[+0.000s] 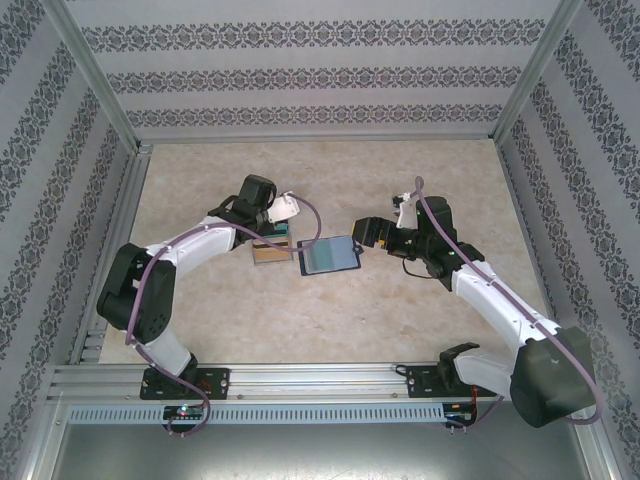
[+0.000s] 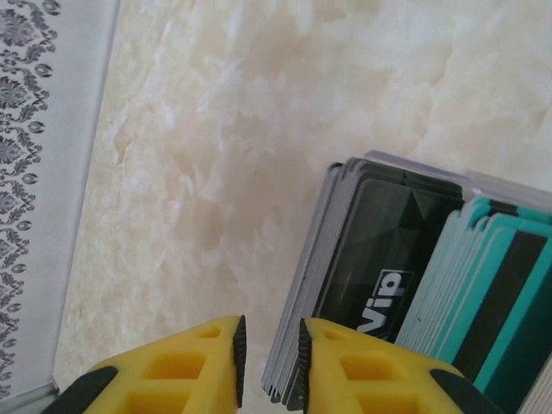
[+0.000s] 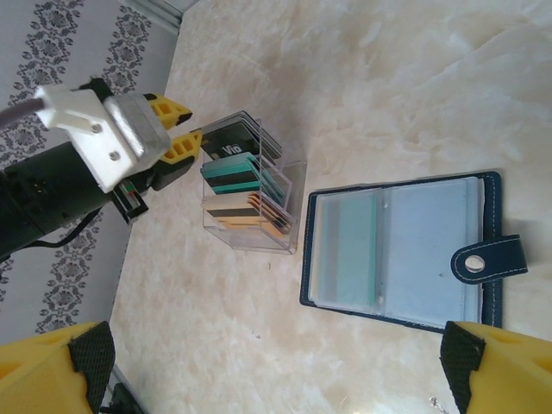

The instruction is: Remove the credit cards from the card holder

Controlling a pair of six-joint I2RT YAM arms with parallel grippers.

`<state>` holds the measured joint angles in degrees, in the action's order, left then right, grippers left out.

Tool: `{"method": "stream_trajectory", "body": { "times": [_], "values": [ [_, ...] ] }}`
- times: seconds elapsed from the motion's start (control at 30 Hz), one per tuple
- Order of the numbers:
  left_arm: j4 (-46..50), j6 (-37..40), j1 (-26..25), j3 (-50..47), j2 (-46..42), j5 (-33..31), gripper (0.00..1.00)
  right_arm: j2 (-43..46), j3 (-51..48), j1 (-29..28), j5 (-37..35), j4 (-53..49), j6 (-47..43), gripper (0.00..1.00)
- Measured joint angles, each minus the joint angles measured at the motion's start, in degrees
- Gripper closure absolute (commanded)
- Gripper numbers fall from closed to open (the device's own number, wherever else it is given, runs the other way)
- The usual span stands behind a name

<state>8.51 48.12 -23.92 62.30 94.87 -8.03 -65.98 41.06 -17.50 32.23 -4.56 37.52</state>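
Note:
The card holder (image 3: 431, 246) lies open flat on the table, dark navy with a snap tab (image 3: 492, 258); a teal card (image 3: 349, 246) sits in its left clear pocket. In the top view the card holder (image 1: 330, 256) lies between the two arms. Credit cards stand in a clear box (image 3: 285, 216): dark "Vip" cards (image 2: 379, 259), teal cards (image 2: 504, 285) and tan cards (image 3: 237, 211). My left gripper (image 2: 269, 358) hovers at the dark cards' end, its jaws narrowly open with the stack's edge beside the right finger. My right gripper (image 3: 272, 379) stands wide open near the holder with nothing in it.
The clear box (image 1: 270, 252) stands just left of the holder. Patterned walls (image 1: 300, 75) and a metal frame (image 1: 100, 110) enclose the marble-look table (image 1: 330, 320). The left wall (image 2: 43, 172) runs well away from the left gripper.

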Motion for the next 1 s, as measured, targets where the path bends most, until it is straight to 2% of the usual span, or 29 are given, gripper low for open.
{"method": "stream_trajectory", "body": {
  "times": [0.07,0.17,0.27,0.4,0.53,0.63,0.77,0.83,1.0],
  "values": [
    [0.7,-3.9,0.0,0.5,-1.1,0.0,0.63,0.0,0.0,-0.4,-0.8,-0.2,0.0,0.02],
    [3.3,-11.6,0.0,3.1,-3.1,0.0,0.44,-0.5,0.0,-1.4,-2.1,-0.9,0.0,0.02],
    [7.5,-21.2,0.0,7.3,-4.8,0.3,0.35,-2.8,0.9,-2.8,-4.2,-3.2,-1.0,0.02],
    [13.2,-34.7,0.1,10.8,-7.4,2.5,0.34,-6.6,3.5,-5.2,-8.0,-6.8,-3.4,0.02],
    [17.5,-48.1,0.1,9.4,-11.0,7.4,0.37,-8.7,4.2,-5.6,-10.4,-7.6,-4.1,0.02],
    [18.1,-57.3,0.1,6.0,-13.6,11.6,0.42,-9.8,4.2,-5.6,-11.3,-7.6,-4.4,0.24],
    [17.5,-69.8,0.0,-0.6,-16.1,16.8,0.48,-13.5,4.4,-5.6,-11.2,-7.5,-5.8,0.77],
    [15.6,-75.5,0.0,-4.6,-16.9,18.9,0.50,-16.2,5.1,-5.6,-11.0,-7.8,-6.1,0.82],
    [10.6,-87.6,-1.4,-12.3,-17.3,21.8,0.54,-22.2,7.1,-6.3,-11.1,-8.1,-7.3,0.85]
  ]
}}
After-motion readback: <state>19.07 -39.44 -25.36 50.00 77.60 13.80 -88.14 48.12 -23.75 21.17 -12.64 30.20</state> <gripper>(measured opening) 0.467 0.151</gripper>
